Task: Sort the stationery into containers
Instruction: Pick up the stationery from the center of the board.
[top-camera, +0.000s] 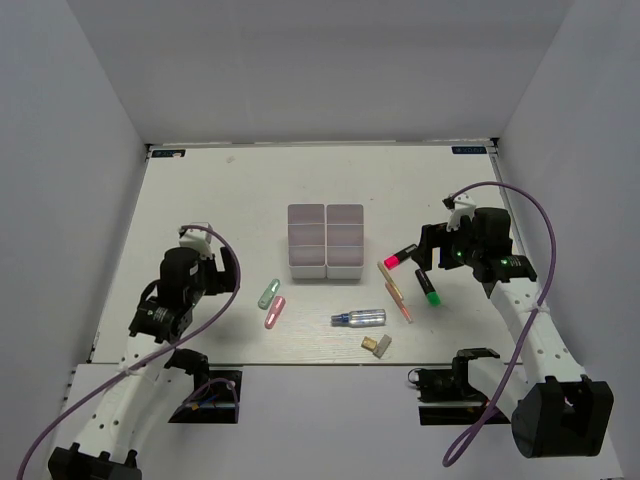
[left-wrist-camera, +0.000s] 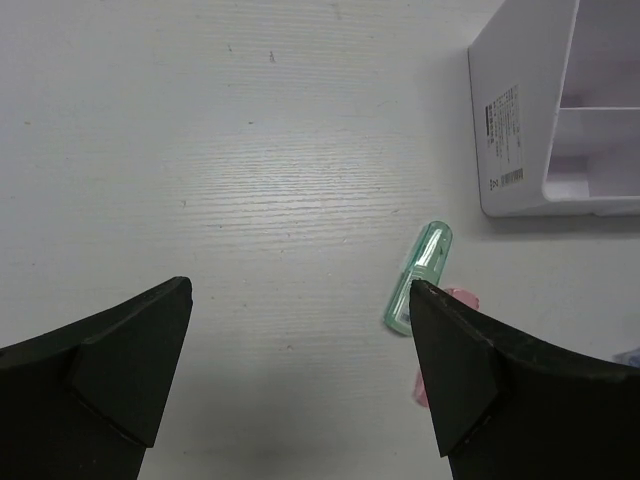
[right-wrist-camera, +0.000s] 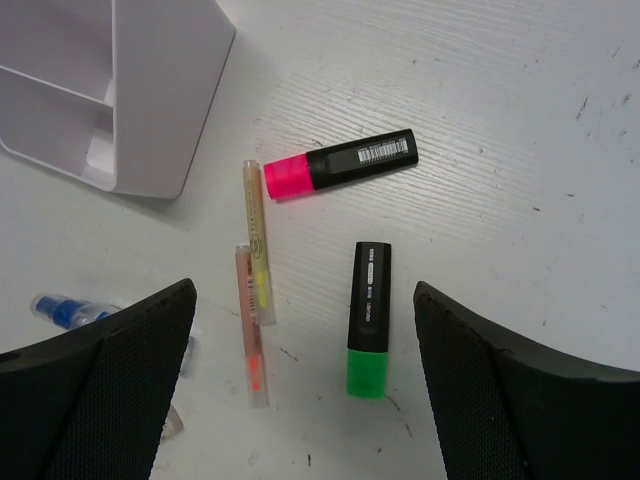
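Two white plastic three-compartment containers, the left tray (top-camera: 307, 272) and the right tray (top-camera: 344, 272), stood touching side by side mid-worktop (top-camera: 220, 200), their compartments showing only bare floors. A printed sticker (left-wrist-camera: 503, 135) on the left tray's wall was too small to read. Right of them, the pink-capped black marker (right-wrist-camera: 340, 164), barcode label up, lay slanted with its cap toward the trays. The green-capped black marker (right-wrist-camera: 368, 320) pointed its cap at the near edge. The left end effector (left-wrist-camera: 298, 320) and the right end effector (right-wrist-camera: 305, 300) both gaped, released.

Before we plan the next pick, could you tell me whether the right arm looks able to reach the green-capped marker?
Probably yes: the open right end effector hovers over the green-capped marker, which lies flat, clear of the pink-capped marker and thin pens.
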